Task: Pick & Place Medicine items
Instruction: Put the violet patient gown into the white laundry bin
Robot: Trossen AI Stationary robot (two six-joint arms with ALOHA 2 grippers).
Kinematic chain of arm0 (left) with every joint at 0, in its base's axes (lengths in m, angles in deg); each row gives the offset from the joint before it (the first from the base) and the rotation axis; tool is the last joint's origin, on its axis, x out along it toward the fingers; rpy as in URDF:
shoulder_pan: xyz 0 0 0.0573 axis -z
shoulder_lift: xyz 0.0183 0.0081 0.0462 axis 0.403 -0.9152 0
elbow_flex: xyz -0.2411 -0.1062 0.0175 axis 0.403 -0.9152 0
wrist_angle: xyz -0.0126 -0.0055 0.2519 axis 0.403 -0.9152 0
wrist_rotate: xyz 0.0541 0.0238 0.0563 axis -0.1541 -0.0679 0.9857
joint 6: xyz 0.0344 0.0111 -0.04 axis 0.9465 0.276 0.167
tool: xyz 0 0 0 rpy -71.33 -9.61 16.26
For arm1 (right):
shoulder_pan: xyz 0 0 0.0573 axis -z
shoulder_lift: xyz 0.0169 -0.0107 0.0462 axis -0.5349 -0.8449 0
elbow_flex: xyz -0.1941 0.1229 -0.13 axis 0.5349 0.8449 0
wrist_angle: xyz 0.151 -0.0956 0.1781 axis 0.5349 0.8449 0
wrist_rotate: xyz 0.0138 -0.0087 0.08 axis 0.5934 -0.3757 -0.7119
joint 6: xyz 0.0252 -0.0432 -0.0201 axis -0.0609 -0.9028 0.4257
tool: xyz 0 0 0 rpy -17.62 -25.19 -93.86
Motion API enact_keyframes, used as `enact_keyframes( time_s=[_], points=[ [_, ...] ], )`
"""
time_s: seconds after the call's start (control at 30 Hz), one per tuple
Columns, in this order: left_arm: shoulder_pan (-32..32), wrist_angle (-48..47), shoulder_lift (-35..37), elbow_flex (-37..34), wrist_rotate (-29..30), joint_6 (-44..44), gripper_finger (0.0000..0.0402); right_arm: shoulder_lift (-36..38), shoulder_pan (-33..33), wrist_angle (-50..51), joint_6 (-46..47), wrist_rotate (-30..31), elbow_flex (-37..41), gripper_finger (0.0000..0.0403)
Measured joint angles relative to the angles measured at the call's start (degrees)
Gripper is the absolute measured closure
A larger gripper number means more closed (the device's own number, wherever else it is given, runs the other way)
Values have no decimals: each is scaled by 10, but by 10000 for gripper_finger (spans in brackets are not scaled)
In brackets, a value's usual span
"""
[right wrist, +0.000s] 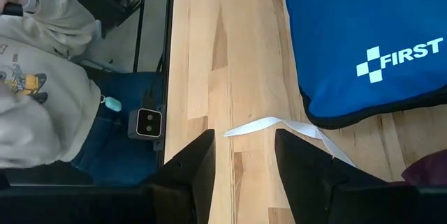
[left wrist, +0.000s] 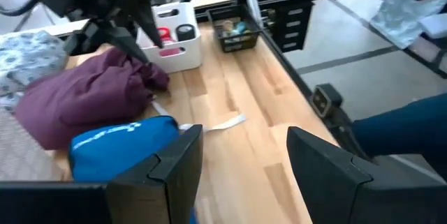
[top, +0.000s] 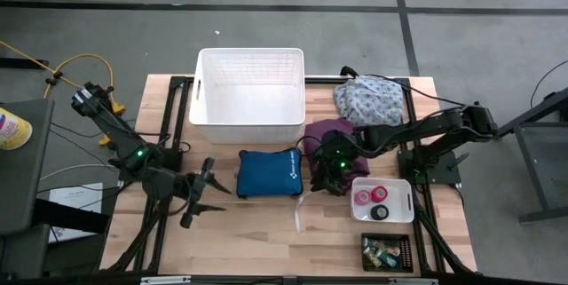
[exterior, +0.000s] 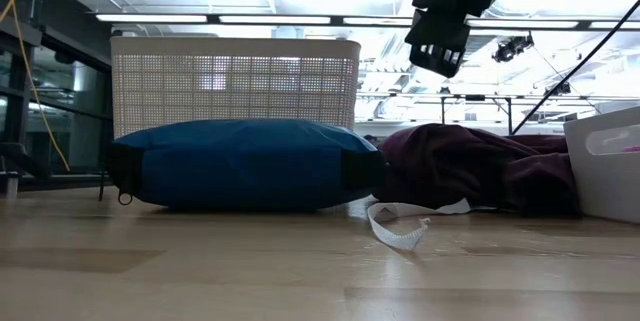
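The medicine items lie at the table's near right. Pink point(top: 362, 198), red point(top: 380, 192) and black point(top: 380, 212) rolls sit in a small white tray point(top: 406, 187). More small items fill a black crate point(top: 388, 251) in front of it. My left gripper point(top: 216, 187) hangs open above the table, left of the blue zip pouch point(top: 269, 174), with nothing between its fingers point(left wrist: 174, 158). My right gripper point(top: 330, 178) hovers open above the near edge of the purple cloth bundle point(top: 333, 136), well off the table point(exterior: 440, 51). It holds nothing, and bare wood shows between its fingers point(right wrist: 199, 158).
A large white basket point(top: 250, 96) stands at the far middle, with a floral cloth bundle point(top: 368, 98) to its right. A white strip point(top: 300, 214) lies on the wood in front of the pouch. A seated person point(right wrist: 42, 77) is beside the table's near edge.
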Motion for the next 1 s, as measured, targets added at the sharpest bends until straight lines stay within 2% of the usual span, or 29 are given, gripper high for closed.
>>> enact_keyframes(
  time_s=[0.13,0.2,0.33,0.5,0.73,1.0],
  points=[
    [23,13,-6,-12,2,-11,199,0,0,-1,0,0,0,266],
    [33,48,-3,-38,2,-17,199,0,0,-1,0,0,0,266],
    [47,158,32,-125,-2,-12,199,0,0,-2,0,0,0,266],
    [51,238,112,-223,-7,-13,199,0,0,-3,0,0,0,266],
    [51,245,203,-281,-6,-2,199,0,0,-3,0,0,0,266],
    [50,242,238,-290,-6,39,199,0,0,-3,0,0,0,266]
  ],
)
